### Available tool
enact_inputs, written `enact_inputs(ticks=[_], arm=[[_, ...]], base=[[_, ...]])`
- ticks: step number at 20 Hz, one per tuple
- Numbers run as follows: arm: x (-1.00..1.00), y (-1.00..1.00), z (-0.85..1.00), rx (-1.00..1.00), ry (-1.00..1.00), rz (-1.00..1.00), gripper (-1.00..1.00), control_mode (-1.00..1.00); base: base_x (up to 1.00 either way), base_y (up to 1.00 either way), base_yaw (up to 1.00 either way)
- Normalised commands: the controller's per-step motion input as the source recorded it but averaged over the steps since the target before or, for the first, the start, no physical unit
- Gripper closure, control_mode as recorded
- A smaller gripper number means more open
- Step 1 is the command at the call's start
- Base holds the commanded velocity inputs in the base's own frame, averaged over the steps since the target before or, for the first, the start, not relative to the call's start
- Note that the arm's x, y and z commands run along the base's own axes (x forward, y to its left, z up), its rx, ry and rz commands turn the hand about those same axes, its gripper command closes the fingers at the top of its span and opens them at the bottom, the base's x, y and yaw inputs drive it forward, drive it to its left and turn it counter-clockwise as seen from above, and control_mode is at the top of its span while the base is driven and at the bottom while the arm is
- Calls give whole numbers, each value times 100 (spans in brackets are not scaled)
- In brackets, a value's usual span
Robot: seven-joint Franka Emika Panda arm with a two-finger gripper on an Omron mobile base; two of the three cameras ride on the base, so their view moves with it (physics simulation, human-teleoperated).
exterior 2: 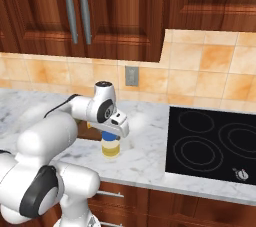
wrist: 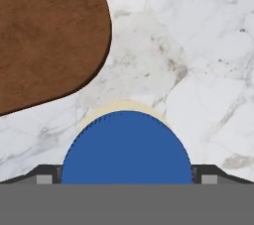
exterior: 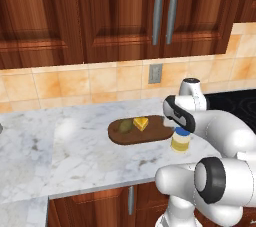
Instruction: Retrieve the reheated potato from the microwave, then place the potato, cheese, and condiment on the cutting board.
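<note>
Pale yellow with a blue cap, the condiment [exterior: 180, 140] stands upright on the white-veined marble counter [exterior: 65, 146], just beside the right end of the cutting board [exterior: 150, 133] but not on it. Directly above the bottle hangs the gripper [wrist: 126, 179], its jaws spread wide to either side of the round blue cap and not gripping it; in the right base view the hand sits right over the condiment [exterior 2: 110, 147], hiding the cap's top. The board is a dark brown, matte, elongated oval, and on it lie the potato [exterior: 125, 126], an olive-brown oval lump, and the cheese [exterior: 141, 123], a bright yellow wedge, side by side. Behind run orange-tan wall tiles [exterior: 75, 83] with a grey outlet [exterior: 155, 73], under reddish wooden cabinets [exterior: 100, 16] with metal bar handles. To the right a glossy black cooktop [exterior 2: 212, 143] is set flush into the counter.
</note>
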Motion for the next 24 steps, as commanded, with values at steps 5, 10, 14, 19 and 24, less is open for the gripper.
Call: enact_inputs(ticks=[5, 10, 14, 19, 24], arm=[[0, -5, -7, 0, 0, 0, -100, -100], [-2, -1, -12, 0, 0, 0, 100, -100], [-8, 0, -19, 0, 0, 0, 100, -100], [-15, 0, -12, 0, -3, 0, 100, -100], [-8, 2, 25, 0, -9, 0, 100, -100]], base=[[0, 0, 0], [0, 0, 0], [0, 0, 0], [0, 0, 0], [0, 0, 0]])
